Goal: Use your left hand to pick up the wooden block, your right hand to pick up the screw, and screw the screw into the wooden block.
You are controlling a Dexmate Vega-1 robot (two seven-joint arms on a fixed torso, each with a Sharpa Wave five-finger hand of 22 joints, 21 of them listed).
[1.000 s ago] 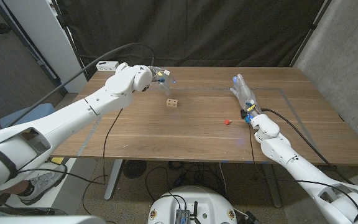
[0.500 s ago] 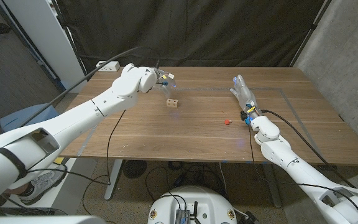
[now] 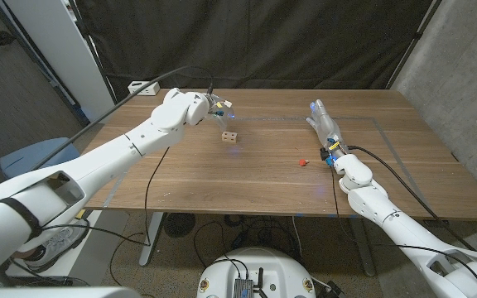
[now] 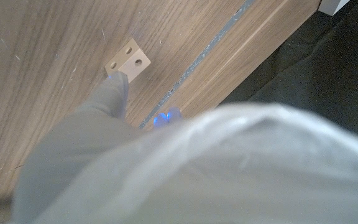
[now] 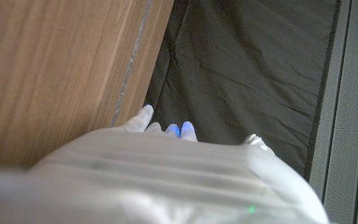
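Red screw (image 3: pixel 302 162) lies on the worktop (image 3: pixel 247 186), just beside the right hand (image 3: pixel 323 122), which holds nothing, fingers extended. Farther back, the block (image 3: pixel 230 136) rests holes-up on the worktop. Left hand (image 3: pixel 216 106) hovers near it; one fingertip (image 4: pixel 115 84) reaches the block's edge, the hand is open and empty.

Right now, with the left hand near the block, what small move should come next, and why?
Probably lower the left hand a little and close its fingers around the wooden block. The hand holds nothing, and the left wrist view shows a fingertip right at the block's edge. The screw lies untouched beside the right hand.
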